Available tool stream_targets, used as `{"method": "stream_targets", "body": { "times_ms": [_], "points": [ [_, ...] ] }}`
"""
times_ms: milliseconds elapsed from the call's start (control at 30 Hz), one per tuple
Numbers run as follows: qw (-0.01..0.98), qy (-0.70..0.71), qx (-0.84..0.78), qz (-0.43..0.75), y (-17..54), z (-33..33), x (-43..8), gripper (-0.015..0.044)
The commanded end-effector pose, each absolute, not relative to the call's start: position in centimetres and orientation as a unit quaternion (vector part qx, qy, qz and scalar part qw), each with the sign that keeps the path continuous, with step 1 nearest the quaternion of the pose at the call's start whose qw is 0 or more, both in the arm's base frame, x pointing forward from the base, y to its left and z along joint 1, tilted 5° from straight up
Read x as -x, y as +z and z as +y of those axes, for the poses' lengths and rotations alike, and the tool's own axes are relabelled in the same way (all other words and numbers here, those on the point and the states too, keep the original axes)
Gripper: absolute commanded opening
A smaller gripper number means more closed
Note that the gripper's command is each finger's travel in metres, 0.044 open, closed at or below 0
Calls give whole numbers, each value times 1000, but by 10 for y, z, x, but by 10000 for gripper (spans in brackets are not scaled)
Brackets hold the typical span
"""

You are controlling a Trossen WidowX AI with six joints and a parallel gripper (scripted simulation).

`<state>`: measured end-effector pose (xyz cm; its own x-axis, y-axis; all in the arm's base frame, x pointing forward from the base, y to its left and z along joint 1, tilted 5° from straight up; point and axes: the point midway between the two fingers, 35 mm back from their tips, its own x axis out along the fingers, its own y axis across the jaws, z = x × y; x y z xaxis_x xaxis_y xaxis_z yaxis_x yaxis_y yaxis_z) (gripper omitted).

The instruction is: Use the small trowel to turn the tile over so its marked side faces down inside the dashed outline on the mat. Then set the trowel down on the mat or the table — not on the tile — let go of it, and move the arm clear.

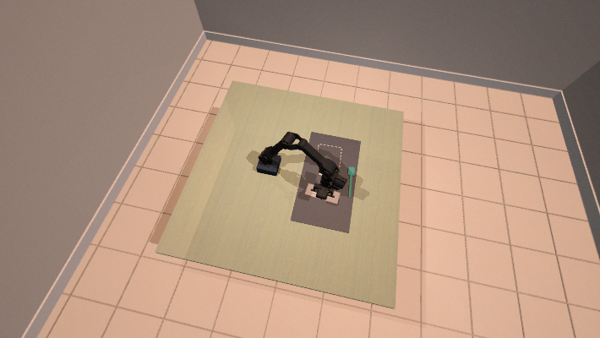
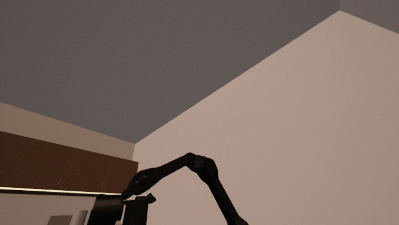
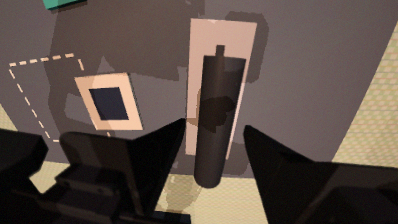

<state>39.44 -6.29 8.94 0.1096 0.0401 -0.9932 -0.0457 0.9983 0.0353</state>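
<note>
Tool [image 1: 323,193] [image 3: 214,126] open above dark handle [image 3: 216,145]

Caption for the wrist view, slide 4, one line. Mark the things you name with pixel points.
Open claw [image 1: 323,195] [image 3: 214,126] above a dark handle [image 3: 210,160], tile [image 3: 108,103] beside it with its dark square facing up.

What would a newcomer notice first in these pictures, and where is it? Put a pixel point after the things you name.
Probably the pale tile [image 1: 319,174] [image 3: 108,102] with its dark square facing up, beside and partly over the dashed outline [image 1: 330,145] [image 3: 69,55]. Next, the thick dark handle [image 3: 218,120] above a pale block [image 1: 310,189] [image 3: 200,37], seen between the open gripper's [image 1: 323,193] [image 3: 215,125] fingers.
</note>
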Motion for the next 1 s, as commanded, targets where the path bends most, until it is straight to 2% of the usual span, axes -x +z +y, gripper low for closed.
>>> {"method": "stream_targets", "body": {
  "times_ms": [0, 33, 200, 233, 967],
  "points": [
    [743, 26, 1, 669, 83, -63, -394, 270],
    [743, 26, 1, 669, 83, -63, -394, 270],
    [743, 26, 1, 669, 83, -63, -394, 139],
    [743, 26, 1, 669, 83, -63, -394, 132],
    [743, 25, -1, 669, 83, -63, -394, 130]
  ]
}}
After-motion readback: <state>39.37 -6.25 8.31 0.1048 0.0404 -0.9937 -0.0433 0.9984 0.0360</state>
